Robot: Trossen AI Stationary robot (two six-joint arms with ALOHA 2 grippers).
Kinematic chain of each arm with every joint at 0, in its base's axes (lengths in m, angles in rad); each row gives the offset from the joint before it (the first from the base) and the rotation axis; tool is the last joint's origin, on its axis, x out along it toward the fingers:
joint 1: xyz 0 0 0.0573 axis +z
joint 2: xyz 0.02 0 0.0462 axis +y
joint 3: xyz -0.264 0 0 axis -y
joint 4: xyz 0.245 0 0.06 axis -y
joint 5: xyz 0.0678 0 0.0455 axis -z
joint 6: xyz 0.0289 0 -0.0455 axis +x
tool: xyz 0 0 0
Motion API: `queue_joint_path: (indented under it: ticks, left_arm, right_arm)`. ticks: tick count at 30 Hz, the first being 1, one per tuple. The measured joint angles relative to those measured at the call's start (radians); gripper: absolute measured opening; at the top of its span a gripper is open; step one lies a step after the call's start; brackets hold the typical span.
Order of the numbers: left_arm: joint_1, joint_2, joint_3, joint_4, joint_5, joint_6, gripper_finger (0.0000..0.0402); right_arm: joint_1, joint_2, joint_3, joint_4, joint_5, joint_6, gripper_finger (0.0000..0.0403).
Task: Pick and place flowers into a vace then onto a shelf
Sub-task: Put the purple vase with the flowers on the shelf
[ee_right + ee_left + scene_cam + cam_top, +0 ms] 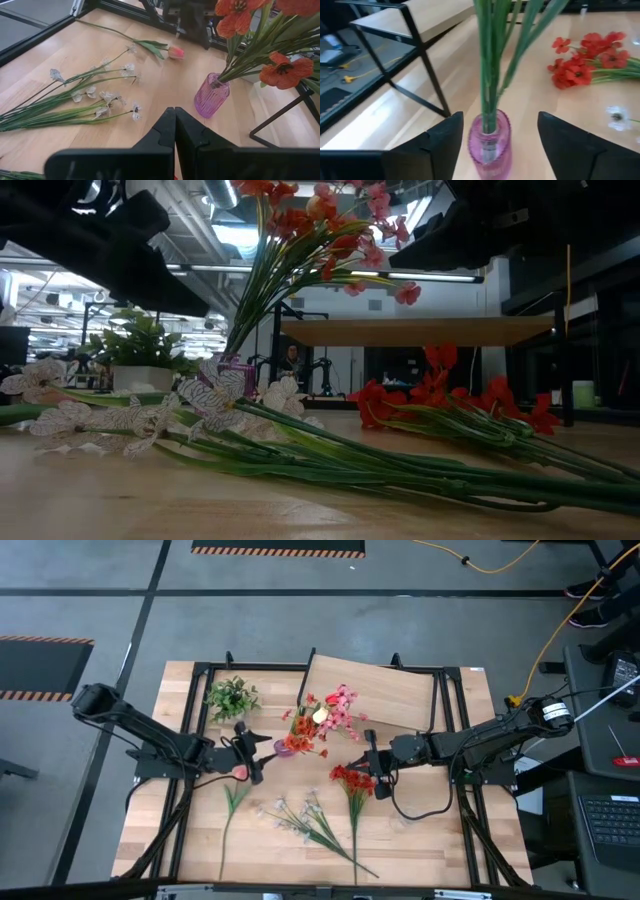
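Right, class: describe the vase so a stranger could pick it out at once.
Start at the raised light-wood shelf at the table's far side. Just in front of its left corner stands the vase, between the open fingers of the left end effector. It is the only pink ribbed glass thing, holding upright flower stems.

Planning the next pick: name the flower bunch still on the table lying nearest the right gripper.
The red flower bunch, its blooms just beside the right gripper. The white bunch and the single pink flower lie farther toward the left arm.
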Motion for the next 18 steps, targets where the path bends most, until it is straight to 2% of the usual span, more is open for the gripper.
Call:
queue_joint_path:
  ticks: [4,8,11,15,18]
  left_arm:
    - [0.000,0.019,0.000,0.000,-0.062,0.001,0.0269]
    - [0.000,0.025,0.000,0.000,-0.067,0.044,0.0272]
    - [0.000,0.025,0.000,0.000,-0.024,0.028,0.0270]
    - [0.000,0.025,0.000,-0.055,0.099,0.022,0.0272]
    - [0.008,0.025,0.000,-0.107,0.123,-0.036,0.0272]
  right_arm:
    - [0.000,0.000,0.000,0.000,0.000,0.000,0.0005]
    - [0.000,0.000,0.000,-0.001,0.000,0.000,0.0005]
    - [0.000,0.000,0.000,-0.001,0.000,0.000,0.0005]
    - [0.000,0.000,0.000,-0.002,0.000,0.000,0.0005]
    - [0.000,0.000,0.000,-0.002,0.000,0.000,0.0005]
